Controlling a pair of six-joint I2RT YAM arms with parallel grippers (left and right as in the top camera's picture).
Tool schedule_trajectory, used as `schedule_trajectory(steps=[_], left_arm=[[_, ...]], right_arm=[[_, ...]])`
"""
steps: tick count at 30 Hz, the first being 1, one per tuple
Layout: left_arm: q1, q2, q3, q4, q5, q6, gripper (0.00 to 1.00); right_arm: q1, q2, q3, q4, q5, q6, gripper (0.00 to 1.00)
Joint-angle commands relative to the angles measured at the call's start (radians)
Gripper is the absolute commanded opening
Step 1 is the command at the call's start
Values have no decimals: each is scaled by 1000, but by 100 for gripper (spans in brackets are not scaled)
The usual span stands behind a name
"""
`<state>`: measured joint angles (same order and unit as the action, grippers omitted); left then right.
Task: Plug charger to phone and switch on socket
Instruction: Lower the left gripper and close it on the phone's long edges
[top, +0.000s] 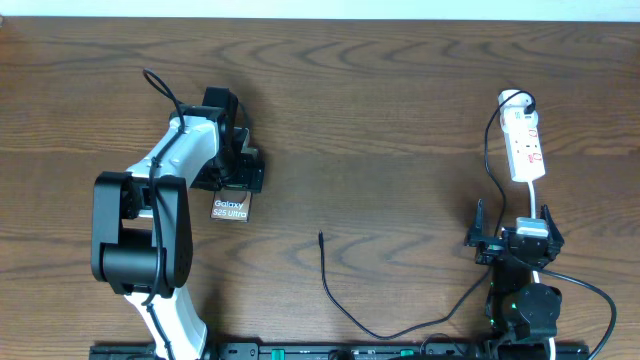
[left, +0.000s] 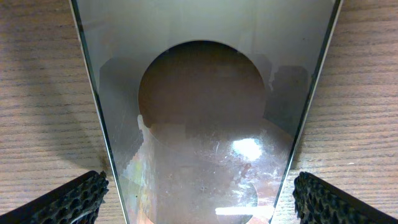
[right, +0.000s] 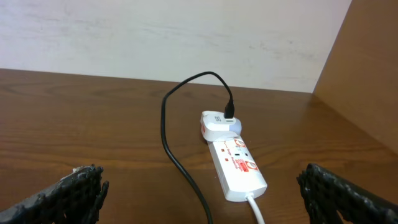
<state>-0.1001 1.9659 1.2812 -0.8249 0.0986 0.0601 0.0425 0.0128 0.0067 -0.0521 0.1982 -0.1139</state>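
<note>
The phone (top: 229, 208) lies flat on the wooden table at centre left, with its white "Galaxy S25 Ultra" text showing. My left gripper (top: 240, 168) hangs over its far part. In the left wrist view the phone (left: 199, 124) fills the frame, and my left gripper (left: 199, 202) is open with a finger on each side, apart from its edges. The charger (top: 322, 262) is a thin black cable, and its plug tip lies loose mid-table. The socket (top: 525, 145) lies at the far right. My right gripper (top: 512, 238) is open and empty in front of the socket (right: 236, 165).
A white adapter (right: 217, 124) sits plugged into the socket's far end, and the black cable (right: 174, 149) loops from it toward my right gripper (right: 202, 186). The socket's white cord (right: 255, 208) runs toward me. A pale wall and a wooden side panel stand behind.
</note>
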Motion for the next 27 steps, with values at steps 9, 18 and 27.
schedule_trajectory(steps=[9, 18, 27], left_arm=[[3, 8, -19, 7, -10, 6, 98], [3, 8, -62, 61, -10, 6, 98], [3, 8, -87, 72, -10, 6, 98]], right_arm=[[4, -3, -1, -4, 2, -7, 99], [4, -3, -1, -4, 2, -7, 99], [4, -3, -1, -4, 2, -7, 99]])
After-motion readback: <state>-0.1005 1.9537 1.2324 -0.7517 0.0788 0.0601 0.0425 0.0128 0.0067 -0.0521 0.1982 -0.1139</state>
